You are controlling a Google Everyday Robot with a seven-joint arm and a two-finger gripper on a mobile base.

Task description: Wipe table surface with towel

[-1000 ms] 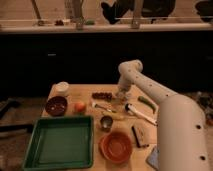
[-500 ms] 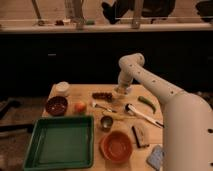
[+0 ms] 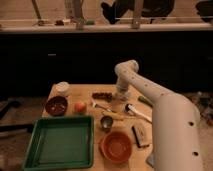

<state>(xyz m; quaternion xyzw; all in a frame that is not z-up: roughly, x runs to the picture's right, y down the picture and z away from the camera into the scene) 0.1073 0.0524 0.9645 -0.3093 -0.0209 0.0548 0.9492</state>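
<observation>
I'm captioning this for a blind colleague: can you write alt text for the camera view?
A white robot arm reaches across a tan table, its gripper low near the far side. A green tray, orange bowl and dark red bowl sit on it.

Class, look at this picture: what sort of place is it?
Probably a kitchen-style robot test area: a wooden table holds a green tray, an orange bowl and a dark red bowl; the robot's claw hangs over its far side.

Tan wooden table surface [image 3: 82,94] — rectangular, level
</observation>
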